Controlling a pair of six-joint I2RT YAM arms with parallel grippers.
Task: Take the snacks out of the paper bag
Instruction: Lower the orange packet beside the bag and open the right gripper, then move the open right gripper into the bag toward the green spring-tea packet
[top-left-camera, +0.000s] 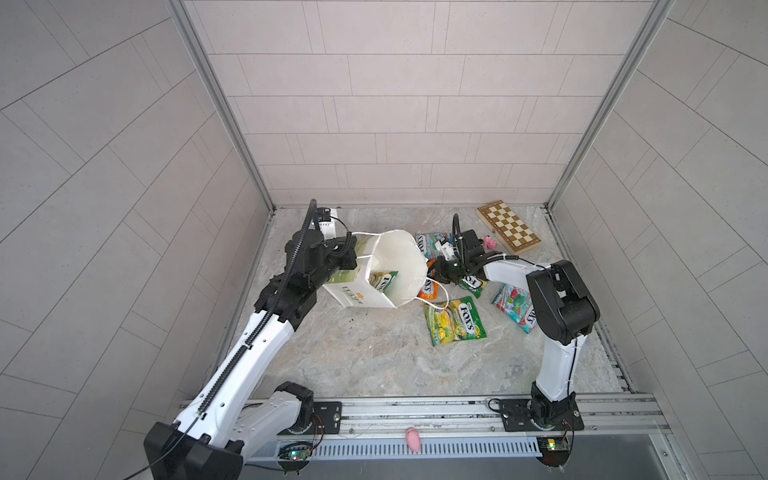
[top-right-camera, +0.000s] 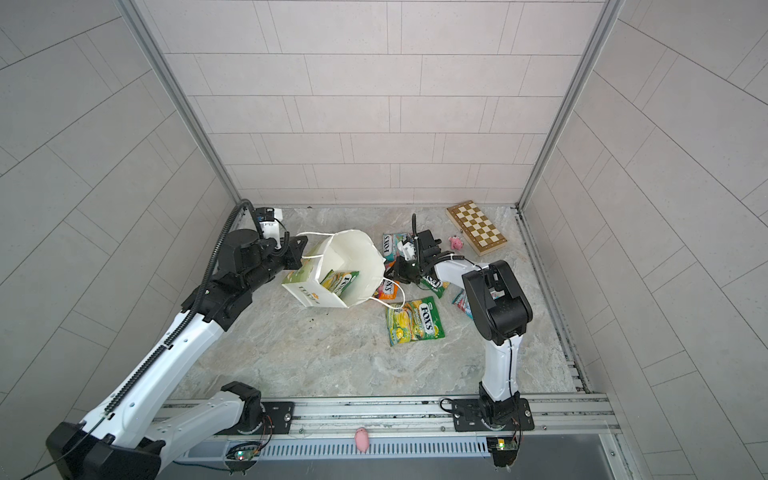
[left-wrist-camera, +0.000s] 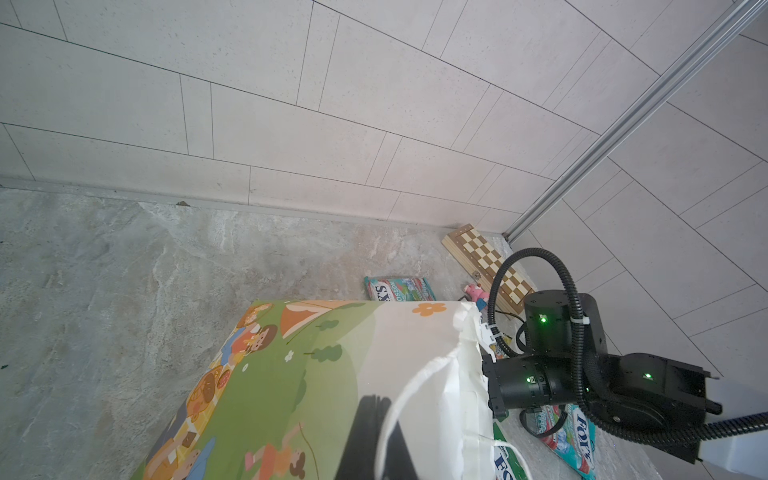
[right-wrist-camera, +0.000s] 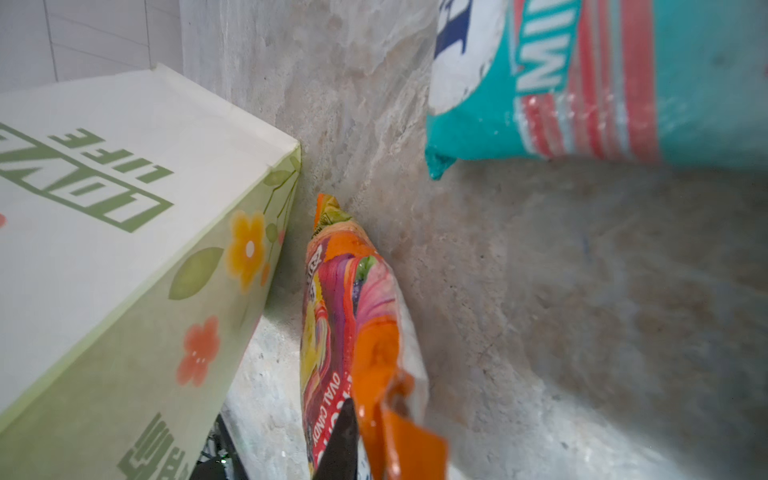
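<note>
The white paper bag (top-left-camera: 361, 293) (top-right-camera: 309, 293) is tipped over, its mouth facing right. My left gripper (top-left-camera: 348, 251) (left-wrist-camera: 374, 440) is shut on its far side wall near a cord handle. A yellow-green snack (top-left-camera: 383, 282) (top-right-camera: 341, 282) lies inside the mouth. My right gripper (top-left-camera: 435, 272) (right-wrist-camera: 365, 419) is at the bag's rim, one finger against the end of the orange-pink snack (right-wrist-camera: 345, 311) (top-left-camera: 428, 290); its other finger is hidden. On the table lie two more yellow-green snacks (top-left-camera: 455, 321) (top-left-camera: 472, 284) and two teal-and-red ones (top-left-camera: 512, 307) (top-left-camera: 430, 243).
A wooden chessboard (top-left-camera: 509, 228) sits at the back right with a small pink toy (top-left-camera: 489, 243) beside it. Another pink toy (top-left-camera: 412, 439) lies on the front rail. Tiled walls close in the back and both sides.
</note>
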